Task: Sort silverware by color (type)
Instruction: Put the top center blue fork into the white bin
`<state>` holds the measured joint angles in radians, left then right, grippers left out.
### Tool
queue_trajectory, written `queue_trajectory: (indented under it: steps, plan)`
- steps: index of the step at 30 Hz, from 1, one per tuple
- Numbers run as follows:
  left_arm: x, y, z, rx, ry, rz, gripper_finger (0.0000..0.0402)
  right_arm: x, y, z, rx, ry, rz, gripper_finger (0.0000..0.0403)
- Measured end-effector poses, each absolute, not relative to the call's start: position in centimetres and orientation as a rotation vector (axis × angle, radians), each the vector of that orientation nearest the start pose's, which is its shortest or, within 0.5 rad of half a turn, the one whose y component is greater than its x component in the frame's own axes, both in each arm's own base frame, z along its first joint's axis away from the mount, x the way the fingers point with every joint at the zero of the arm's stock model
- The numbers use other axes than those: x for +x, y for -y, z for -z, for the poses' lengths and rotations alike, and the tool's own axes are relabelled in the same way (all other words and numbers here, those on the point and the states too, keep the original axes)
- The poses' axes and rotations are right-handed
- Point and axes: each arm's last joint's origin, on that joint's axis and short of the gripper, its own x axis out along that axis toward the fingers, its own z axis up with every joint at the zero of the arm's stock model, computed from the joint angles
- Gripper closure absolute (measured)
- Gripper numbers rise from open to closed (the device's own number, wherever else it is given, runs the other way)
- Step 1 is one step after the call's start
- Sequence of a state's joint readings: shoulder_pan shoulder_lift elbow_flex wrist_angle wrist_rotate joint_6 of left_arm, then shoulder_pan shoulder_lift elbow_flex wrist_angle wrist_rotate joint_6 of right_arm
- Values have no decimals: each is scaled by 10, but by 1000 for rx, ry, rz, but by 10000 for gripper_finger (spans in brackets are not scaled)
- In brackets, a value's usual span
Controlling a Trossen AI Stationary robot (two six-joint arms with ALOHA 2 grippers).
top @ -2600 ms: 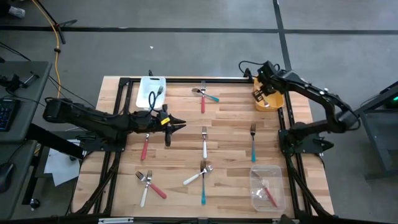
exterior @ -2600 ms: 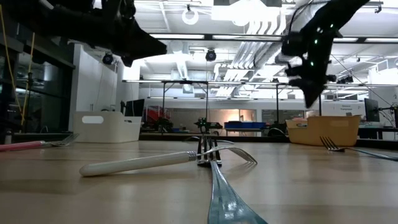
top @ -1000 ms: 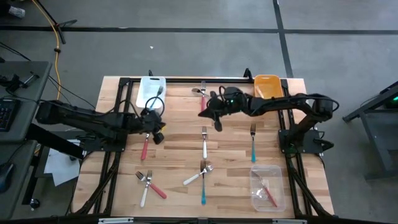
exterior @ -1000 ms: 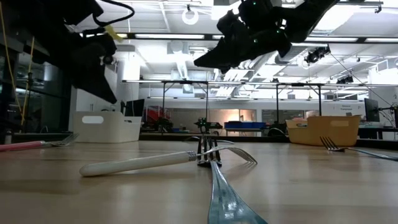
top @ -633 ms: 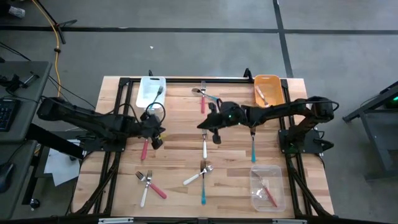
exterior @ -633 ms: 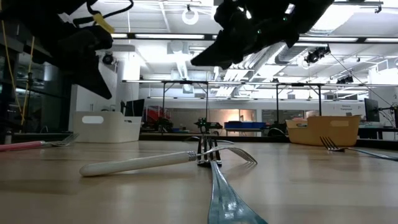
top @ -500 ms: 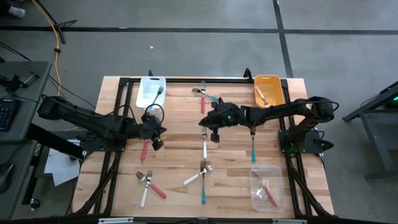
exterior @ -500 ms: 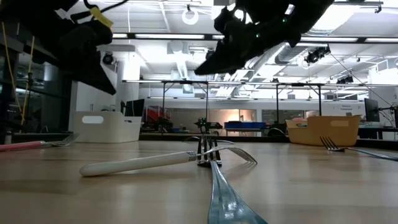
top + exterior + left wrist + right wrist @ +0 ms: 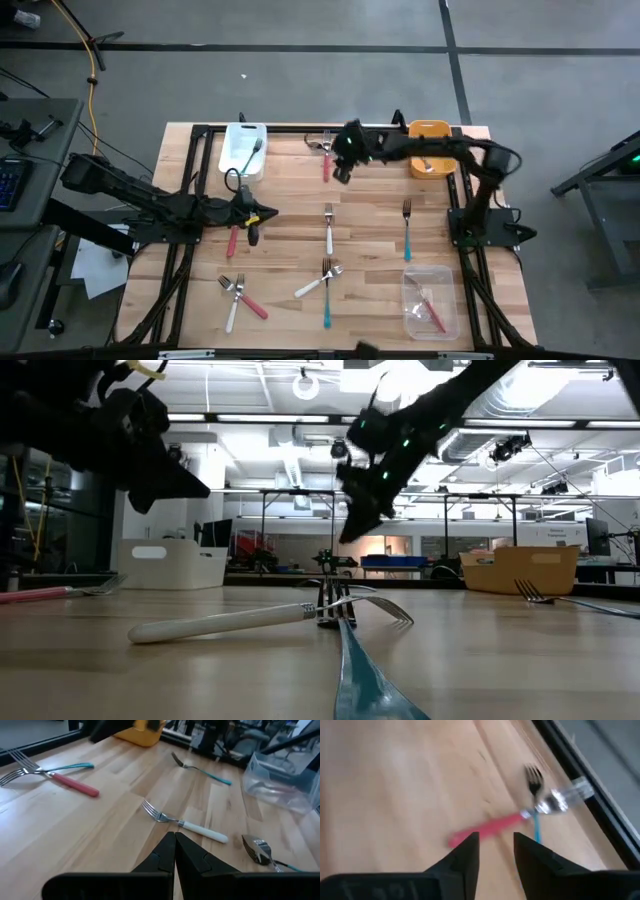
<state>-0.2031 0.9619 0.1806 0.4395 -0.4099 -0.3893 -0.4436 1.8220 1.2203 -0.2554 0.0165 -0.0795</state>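
Twelve forks show from above: four red, four teal, three white, and one in the orange bin [image 9: 430,126] whose colour I cannot tell. One teal fork [image 9: 252,152] lies in the white bin [image 9: 236,135], one red in the clear bin [image 9: 412,280]; those outside the bins are scattered on the wooden bench [image 9: 290,200]. The right claw [image 9: 338,170] hangs part-open and empty over a red fork [image 9: 492,827] at the far edge. The left claw [image 9: 251,222] is closed on nothing (just beside another red fork [image 9: 233,240]). A workshop lies behind.
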Motion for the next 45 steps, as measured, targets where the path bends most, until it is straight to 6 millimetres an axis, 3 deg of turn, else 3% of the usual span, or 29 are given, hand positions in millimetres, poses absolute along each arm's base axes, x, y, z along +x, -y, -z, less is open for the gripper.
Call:
queue_trajectory:
  steps: [5,11,17,26,38,45]
  plan:
    - [171,23,-155,-283,-276,-265,401,358,217,-179,176,-991,432,273]
    - [171,23,-155,-282,-275,-265,401,375,239,-157,201,-1086,384,272]
    - [171,23,-155,-276,-277,-264,401,383,243,-148,198,-1122,362,273]
    - [171,23,-155,-259,-280,-261,401,375,250,-137,256,-1176,363,293]
    - [171,24,-155,-266,-279,-262,401,375,250,-137,251,-1169,325,386]
    - [171,24,-155,-266,-279,-262,401,375,249,-140,240,-1156,305,373]
